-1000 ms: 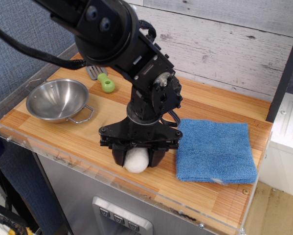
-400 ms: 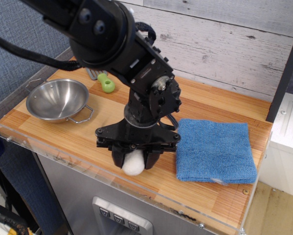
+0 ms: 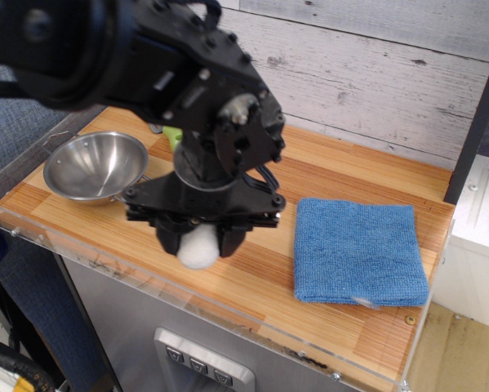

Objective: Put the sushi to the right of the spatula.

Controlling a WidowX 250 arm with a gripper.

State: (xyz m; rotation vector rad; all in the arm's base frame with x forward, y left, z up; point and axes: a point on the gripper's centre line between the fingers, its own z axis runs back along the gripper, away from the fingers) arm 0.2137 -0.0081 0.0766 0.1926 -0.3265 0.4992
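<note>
My gripper (image 3: 199,245) is shut on the sushi (image 3: 198,247), a white egg-shaped ball held between the black fingers just above the wooden counter near its front edge. The black band on it is hidden by the fingers. The spatula is almost wholly hidden behind the arm at the back left; only a bit of its lime-green handle (image 3: 172,135) shows. The sushi is in front of and slightly right of that handle.
A steel bowl (image 3: 95,166) with wire handles stands at the left. A folded blue cloth (image 3: 357,250) lies at the right. The wooden counter (image 3: 326,171) has a clear plastic rim along its front and a plank wall behind.
The gripper has lifted a little and moved left with the sushi in it, away from the blue cloth. The arm now covers more of the spatula.
</note>
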